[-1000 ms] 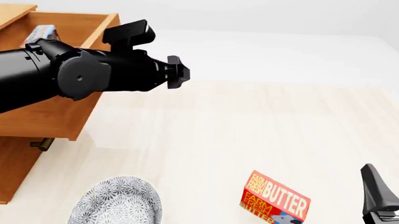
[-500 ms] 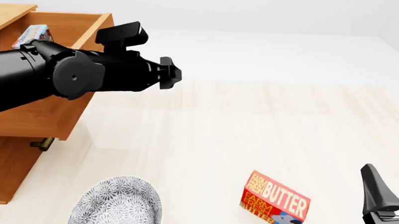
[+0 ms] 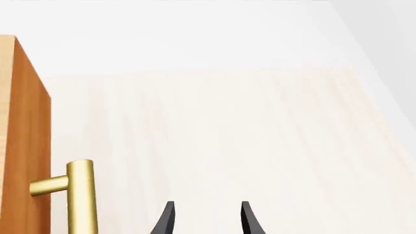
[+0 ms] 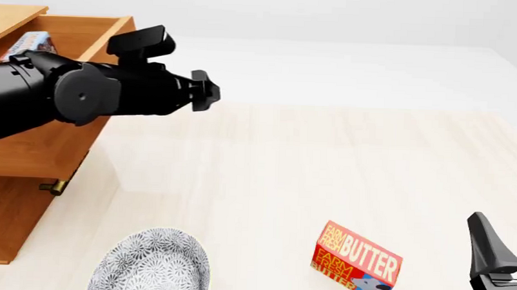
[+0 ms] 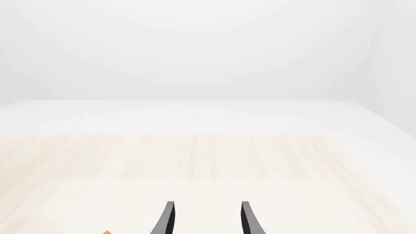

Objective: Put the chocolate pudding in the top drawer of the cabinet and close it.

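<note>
The pudding (image 4: 30, 43) lies inside the open top drawer (image 4: 60, 148) of the cabinet (image 4: 6, 220), while the left tool (image 3: 204, 219), fingers apart and empty, hovers beside the drawer's handle (image 3: 78, 195).

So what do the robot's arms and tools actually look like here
Both are plain matte black, with no visible cables, labels or markings. The left arm is a thick rounded tube with a disc-shaped joint cap, narrowing into a blocky wrist and the left tool. The right tool shows an angular wedge-shaped black finger. In both wrist views, the fingertips are slim, curved black blades.
</note>
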Motion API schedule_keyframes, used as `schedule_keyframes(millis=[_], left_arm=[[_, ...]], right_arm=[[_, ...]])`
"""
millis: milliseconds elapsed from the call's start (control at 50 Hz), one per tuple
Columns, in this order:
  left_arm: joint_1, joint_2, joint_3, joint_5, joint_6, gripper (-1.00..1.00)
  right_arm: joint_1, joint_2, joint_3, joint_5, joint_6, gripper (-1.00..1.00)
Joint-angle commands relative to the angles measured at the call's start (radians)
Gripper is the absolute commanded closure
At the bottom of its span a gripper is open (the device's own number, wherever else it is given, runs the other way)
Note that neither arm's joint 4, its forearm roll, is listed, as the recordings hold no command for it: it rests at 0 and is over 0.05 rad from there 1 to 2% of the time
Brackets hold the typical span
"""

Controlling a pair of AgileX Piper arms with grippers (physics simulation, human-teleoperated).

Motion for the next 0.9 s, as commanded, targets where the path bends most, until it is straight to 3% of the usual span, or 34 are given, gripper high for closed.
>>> schedule_keyframes(millis=[20,900], left_arm=[[0.031,-0.002,0.007,-0.001,0.009,-1.00],[0.134,0.003,0.020,-0.006,0.039,-1.00]], right_arm=[[0.000,0.000,0.000,0.000,0.000,-1.00],[0.000,0.000,0.000,0.000,0.000,-1.00]])
